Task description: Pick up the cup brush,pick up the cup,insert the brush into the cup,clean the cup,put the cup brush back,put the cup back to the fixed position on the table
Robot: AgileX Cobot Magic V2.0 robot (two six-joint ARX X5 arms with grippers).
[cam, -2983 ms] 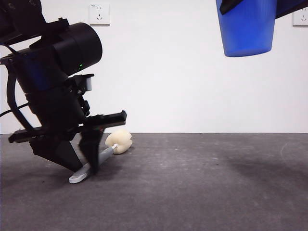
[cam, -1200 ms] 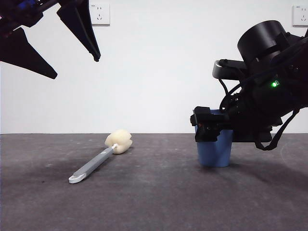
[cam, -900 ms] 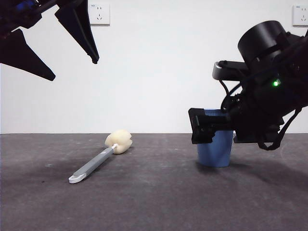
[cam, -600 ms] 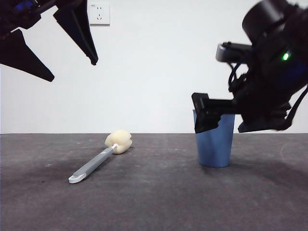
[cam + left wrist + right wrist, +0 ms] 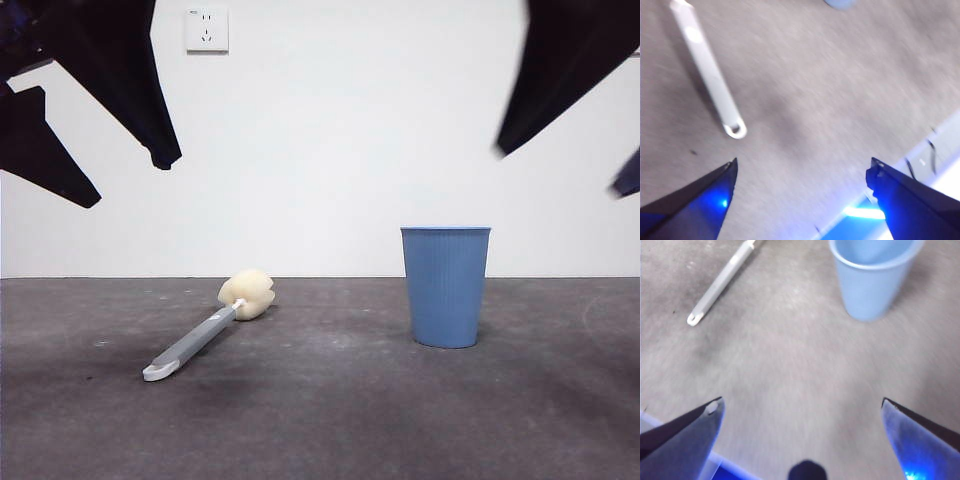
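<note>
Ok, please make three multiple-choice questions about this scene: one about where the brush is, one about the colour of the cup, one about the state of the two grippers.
1. Where is the brush?
A. inside the cup
B. lying on the table, apart from the cup
C. held in a gripper

2. What colour is the cup?
A. blue
B. red
C. green

3. How are the left gripper and the right gripper?
A. both open and holding nothing
B. both shut on the cup
C. one holding the brush

Answers: 1 B, the brush lies flat with bare table between it and the cup. 2 A, its ribbed wall is blue. 3 A, both pairs of jaws stand wide apart above the table.
</note>
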